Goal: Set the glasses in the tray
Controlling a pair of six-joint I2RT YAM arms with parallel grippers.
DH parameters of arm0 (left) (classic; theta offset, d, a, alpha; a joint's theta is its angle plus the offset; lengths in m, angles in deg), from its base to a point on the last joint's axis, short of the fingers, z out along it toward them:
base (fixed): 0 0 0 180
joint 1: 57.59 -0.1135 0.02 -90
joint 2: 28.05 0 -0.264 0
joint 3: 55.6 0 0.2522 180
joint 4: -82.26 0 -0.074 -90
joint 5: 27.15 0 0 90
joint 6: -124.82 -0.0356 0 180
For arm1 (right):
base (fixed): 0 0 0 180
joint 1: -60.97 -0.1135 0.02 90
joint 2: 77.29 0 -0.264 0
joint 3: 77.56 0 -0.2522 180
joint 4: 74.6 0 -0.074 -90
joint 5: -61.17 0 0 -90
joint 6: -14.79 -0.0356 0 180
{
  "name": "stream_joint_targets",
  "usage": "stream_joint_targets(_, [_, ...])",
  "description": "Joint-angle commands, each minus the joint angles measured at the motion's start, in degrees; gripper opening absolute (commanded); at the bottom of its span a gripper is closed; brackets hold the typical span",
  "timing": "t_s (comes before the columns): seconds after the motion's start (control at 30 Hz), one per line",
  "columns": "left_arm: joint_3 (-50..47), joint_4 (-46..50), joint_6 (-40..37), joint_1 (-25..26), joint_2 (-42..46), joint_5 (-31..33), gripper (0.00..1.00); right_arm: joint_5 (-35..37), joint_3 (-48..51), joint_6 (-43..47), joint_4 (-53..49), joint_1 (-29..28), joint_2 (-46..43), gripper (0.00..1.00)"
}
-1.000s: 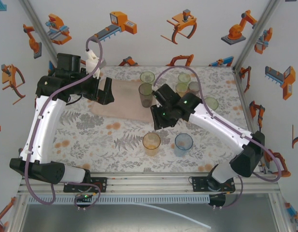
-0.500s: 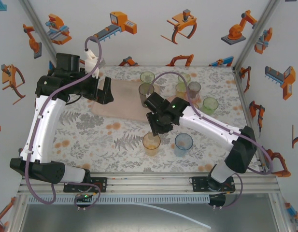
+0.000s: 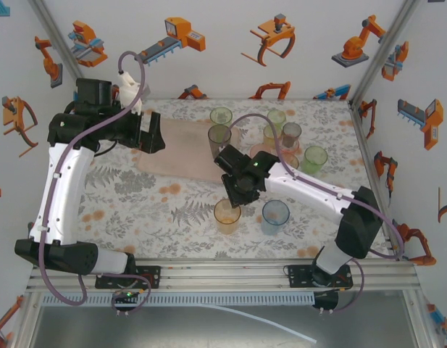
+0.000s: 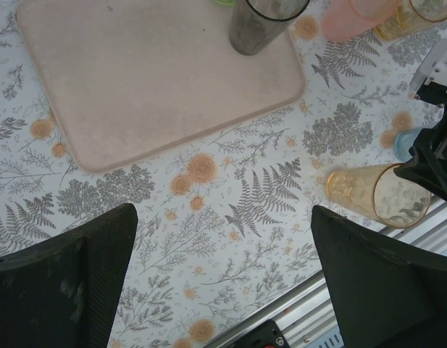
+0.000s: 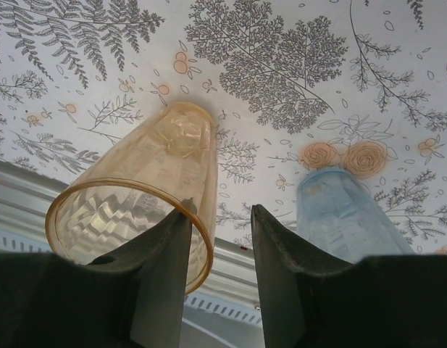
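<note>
Near the table's (image 3: 136, 203) front edge, right gripper (image 5: 219, 217) poised at orange tumbler (image 5: 136, 217), its rim wall between the part-spread jaws, not yet pinched, blue tumbler (image 5: 346, 210) at 3 o'clock, pale pink tray (image 3: 180, 152) at 11 o'clock bearing a smoky grey tumbler (image 3: 219, 138), left gripper (image 4: 223, 239) above the tray's left edge, jaws spread wide.

Illumination: bright, even, diffuse, from overhead, with white enclosure walls bouncing it back. Shadows: faint, soft-edged, under the arms on the table (image 3: 136, 210). Glare: small highlights on the rim and facets of the orange glass (image 5: 165, 145). Focus: overhead view crisp throughout. In the wrist views the table print is sharp and the near dark fingers (image 5: 154, 290) slightly soft. Distortion: wide-angle stretch toward wrist-view edges.
</note>
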Motion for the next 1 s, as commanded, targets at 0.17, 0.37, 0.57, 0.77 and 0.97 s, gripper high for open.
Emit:
stream_joint_targets(0.17, [0.6, 0.2, 1.1, -0.9, 1.7, -2.1, 0.97, 1.1, 0.9, -1.3, 2.0, -0.3, 1.1, 0.28])
stream_joint_targets(0.37, [0.5, 0.2, 1.3, -1.2, 2.0, -2.2, 0.97, 1.4, 0.5, -1.0, 2.1, -0.4, 1.8, 0.18])
stream_joint_targets(0.57, [0.5, 0.2, 1.2, -1.4, 2.2, -2.2, 0.97, 2.4, 0.1, -0.7, 1.8, -0.4, 1.5, 0.09])
stream_joint_targets(0.77, [0.8, 0.2, 1.3, -1.5, 2.3, -2.1, 0.97, 2.7, -2.1, 0.4, 0.2, -0.4, 1.7, 0.02])
stream_joint_targets(0.97, [0.7, 0.0, 1.5, -1.8, 2.5, -2.2, 0.97, 3.8, -8.1, 2.6, -2.9, -0.1, 2.5, 0.02])
